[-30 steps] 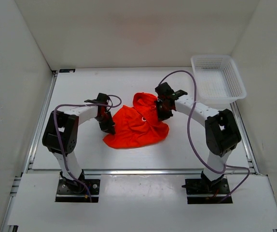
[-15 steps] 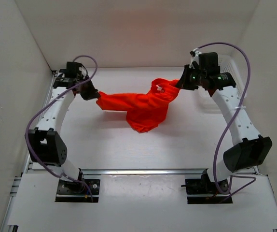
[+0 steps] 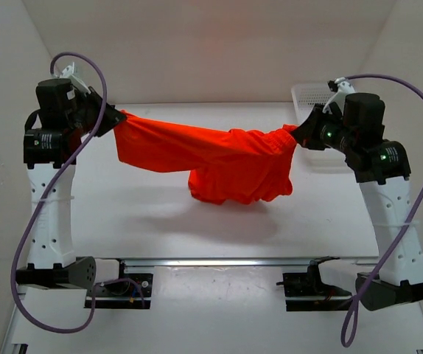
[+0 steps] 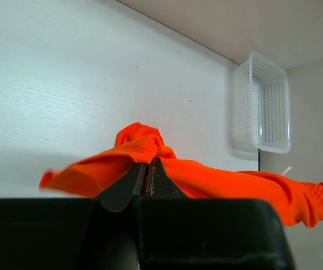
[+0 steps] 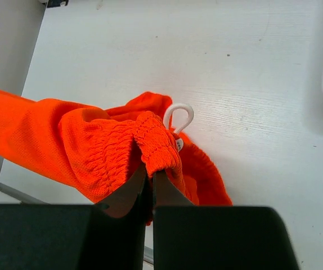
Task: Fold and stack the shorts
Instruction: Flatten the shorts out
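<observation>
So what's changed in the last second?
The left gripper clamped onto one end of the shorts; then both grippers rose and swung apart, lifting them off the table and stretching them mid-air. The right gripper kept its hold on the waistband. The basket stayed put.

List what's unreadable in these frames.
- Top view: the basket is mostly hidden behind the right end effector and its arm.
- Right wrist view: only one loop of the drawstring shows; the rest is buried in the shorts.
- Left wrist view: bunched fabric hides which part of the shorts the left end effector pinches.
- Both wrist views: each end effector's own body blocks the bottom of the frame.
</observation>
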`<state>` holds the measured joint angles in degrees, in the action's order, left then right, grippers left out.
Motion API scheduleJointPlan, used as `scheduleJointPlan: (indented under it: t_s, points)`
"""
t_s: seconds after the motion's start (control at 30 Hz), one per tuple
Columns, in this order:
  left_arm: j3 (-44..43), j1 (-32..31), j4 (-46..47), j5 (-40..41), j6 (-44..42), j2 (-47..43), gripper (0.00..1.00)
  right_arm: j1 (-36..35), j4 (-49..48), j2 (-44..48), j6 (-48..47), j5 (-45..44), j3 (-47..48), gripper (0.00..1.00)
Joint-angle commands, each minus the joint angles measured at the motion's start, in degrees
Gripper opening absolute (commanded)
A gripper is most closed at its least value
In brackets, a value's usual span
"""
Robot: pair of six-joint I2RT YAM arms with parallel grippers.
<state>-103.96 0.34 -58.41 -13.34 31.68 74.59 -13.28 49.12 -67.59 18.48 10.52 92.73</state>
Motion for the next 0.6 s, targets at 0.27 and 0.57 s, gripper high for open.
scheduleJointPlan:
  t_s: [0.27,0.57]
  points:
    - [-22.05,1.16,2.95,-5.37,-0.14,20.58,0.1,3.7,-9.22,-21.6,5.94,-3.23,24.75,0.0]
    - [-20.37,0.99,3.66,-5.99,3.12,14.02,0.1,3.7,-15.19,-11.88,7.1,0.46,16.03,0.0]
